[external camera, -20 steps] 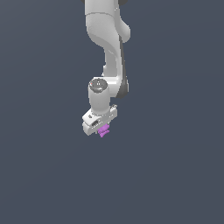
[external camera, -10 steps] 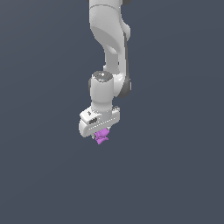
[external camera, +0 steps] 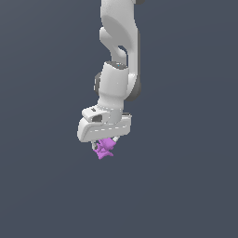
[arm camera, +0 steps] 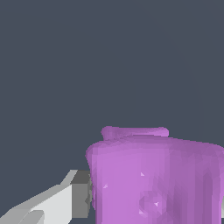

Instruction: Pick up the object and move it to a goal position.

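White two-fingered gripper (external camera: 106,144) at end of white jointed Panda arm (external camera: 118,56) points down, clamped on small bright purple lumpy star-shaped object (external camera: 104,148). Object sits between fingers, stubby arms poking out below gripper body, narrower than gripper. Exterior view: plain dark grey-blue background all round; no surface visible beneath object. Wrist view: purple object (arm camera: 155,175) fills much of picture, very close to camera; one pale grey finger (arm camera: 65,199) touching its side. Other finger hidden.
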You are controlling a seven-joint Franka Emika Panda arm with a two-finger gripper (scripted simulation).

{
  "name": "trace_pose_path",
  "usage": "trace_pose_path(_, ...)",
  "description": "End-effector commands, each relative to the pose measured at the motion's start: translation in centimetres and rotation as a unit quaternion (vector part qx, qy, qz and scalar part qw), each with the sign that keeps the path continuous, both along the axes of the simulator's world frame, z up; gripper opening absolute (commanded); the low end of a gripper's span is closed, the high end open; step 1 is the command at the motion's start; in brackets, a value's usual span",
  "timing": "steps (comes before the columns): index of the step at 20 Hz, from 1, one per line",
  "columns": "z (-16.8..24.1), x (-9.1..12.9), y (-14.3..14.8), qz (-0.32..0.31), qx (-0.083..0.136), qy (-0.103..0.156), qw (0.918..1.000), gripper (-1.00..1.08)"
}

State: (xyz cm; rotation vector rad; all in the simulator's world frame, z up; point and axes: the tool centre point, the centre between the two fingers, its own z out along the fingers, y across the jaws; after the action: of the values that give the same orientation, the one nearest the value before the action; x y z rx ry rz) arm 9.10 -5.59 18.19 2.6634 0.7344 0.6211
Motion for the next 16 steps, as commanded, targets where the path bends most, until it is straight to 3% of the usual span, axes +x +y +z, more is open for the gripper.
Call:
trace_pose_path(1, 1.9, 1.0, 0.0, -0.01, -0.007, -0.028, 0.9995, -1.0)
trace_pose_path(16, 10.3, 3.7, -0.1, -0.056, -0.038, -0.143, 0.9873, -1.0)
